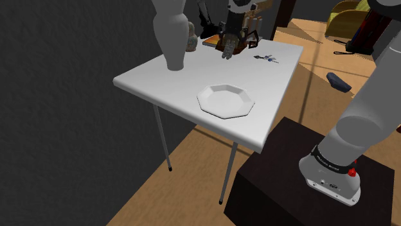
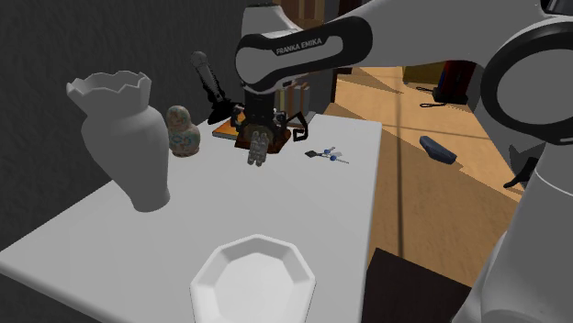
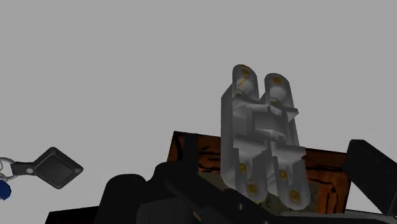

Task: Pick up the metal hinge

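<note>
In the shoulder view, the white table (image 1: 270, 125) runs from seven o'clock toward one o'clock. The gripper (image 1: 227, 46) hangs over its far end, at twelve o'clock from the octagonal white plate (image 1: 225, 100), with its fingers open around the metal hinge (image 1: 227, 53), which points down toward the tabletop. I cannot tell whether the hinge's lower end touches the surface. A tall pale vase (image 1: 173, 32) stands at nine o'clock from the gripper, and a small bunch of keys (image 1: 267, 59) lies at three o'clock from it. The dark stand (image 1: 270, 186) sits at five o'clock.

In the second exterior view, the gripper (image 2: 258, 136) comes down at the picture's middle, open around the upright hinge (image 2: 258, 152). A painted doll (image 2: 182, 130) is at its nine o'clock, the keys (image 2: 328, 155) at three o'clock and the plate (image 2: 253, 280) at six o'clock.

In the wrist view, the grey hinge (image 3: 262, 137), studded with brass screws, rises from between the black fingers (image 3: 181, 191) of the gripper (image 3: 270, 194). A brown board (image 3: 203, 149) lies behind it, and a black key fob (image 3: 55, 167) lies well apart.
</note>
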Controlling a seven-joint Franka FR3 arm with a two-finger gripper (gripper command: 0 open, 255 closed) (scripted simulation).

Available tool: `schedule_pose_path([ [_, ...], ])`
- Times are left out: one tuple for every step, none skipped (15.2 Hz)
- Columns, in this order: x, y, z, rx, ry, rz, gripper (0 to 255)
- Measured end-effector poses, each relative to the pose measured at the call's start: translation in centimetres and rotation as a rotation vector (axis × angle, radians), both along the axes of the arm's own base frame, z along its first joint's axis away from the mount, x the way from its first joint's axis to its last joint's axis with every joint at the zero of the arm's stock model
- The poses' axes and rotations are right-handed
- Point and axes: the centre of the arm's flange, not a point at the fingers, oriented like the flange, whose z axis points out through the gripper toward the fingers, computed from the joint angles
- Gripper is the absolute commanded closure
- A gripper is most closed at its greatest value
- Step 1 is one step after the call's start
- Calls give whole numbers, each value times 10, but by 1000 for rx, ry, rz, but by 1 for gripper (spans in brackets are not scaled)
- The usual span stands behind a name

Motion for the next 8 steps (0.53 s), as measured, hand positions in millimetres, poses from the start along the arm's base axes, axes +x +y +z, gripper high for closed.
schedule_pose_path([
  [1,0,-5,0,0,-1,0],
  [1,0,-10,0,0,-1,0],
  [2,0,-18,0,0,-1,0],
  [2,1,-21,0,0,-1,0],
  [2,1,-21,0,-1,-1,255],
  [2,1,-22,0,-1,-1,255],
  [2,0,-22,0,-2,-1,255],
  [2,1,-22,0,-3,-1,255],
])
